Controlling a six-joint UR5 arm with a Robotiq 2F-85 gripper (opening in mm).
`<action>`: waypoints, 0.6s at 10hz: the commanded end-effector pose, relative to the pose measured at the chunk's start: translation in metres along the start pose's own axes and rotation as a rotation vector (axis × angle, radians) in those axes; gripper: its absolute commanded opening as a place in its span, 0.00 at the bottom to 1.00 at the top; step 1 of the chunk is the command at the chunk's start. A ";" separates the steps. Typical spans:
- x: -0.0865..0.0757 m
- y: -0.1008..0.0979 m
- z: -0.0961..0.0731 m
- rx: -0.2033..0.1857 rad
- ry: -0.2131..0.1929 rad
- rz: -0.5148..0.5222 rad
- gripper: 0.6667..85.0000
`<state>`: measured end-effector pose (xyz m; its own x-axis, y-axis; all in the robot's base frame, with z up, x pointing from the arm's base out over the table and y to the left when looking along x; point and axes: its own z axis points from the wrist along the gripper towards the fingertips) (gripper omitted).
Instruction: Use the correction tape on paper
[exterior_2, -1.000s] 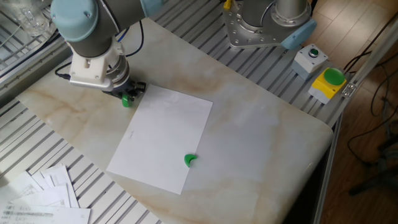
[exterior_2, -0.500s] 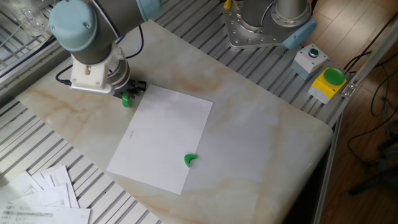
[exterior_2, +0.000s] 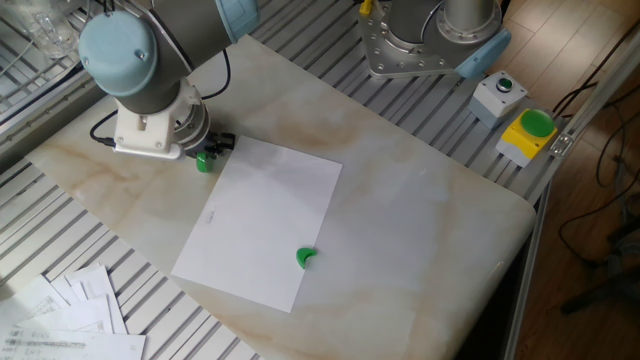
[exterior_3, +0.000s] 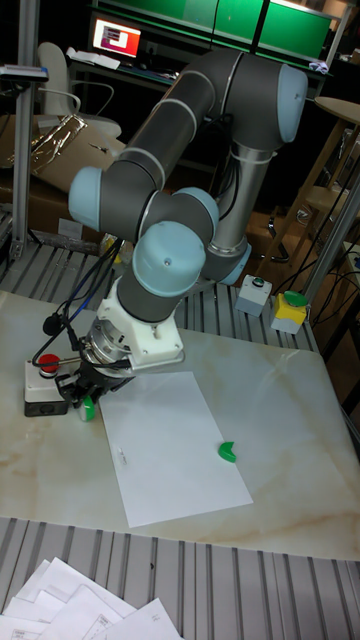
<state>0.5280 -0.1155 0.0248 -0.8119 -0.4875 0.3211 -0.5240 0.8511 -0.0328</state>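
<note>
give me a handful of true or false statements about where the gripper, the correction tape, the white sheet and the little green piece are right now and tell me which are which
1. The gripper is at the far left corner of the paper, right by the correction tape. True.
2. The small green crescent piece lies on the bare marble table, off the sheet. False: it lies on the paper, near its lower right part.
3. A grey box with a red button sits beside the gripper in the tall fixed view. True.
4. The fanned pile of printed sheets lies on top of the blank paper. False: it lies apart, on the slatted surface at the table's near left edge.
5. The correction tape is at the middle of the sheet. False: it is at the sheet's corner.
</note>
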 end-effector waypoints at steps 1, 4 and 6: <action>-0.007 0.004 0.001 -0.008 0.009 0.005 0.38; -0.002 0.001 0.001 0.006 0.046 -0.014 0.38; -0.004 0.000 0.001 0.018 0.058 -0.021 0.38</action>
<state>0.5294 -0.1153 0.0229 -0.7911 -0.4909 0.3648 -0.5408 0.8401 -0.0423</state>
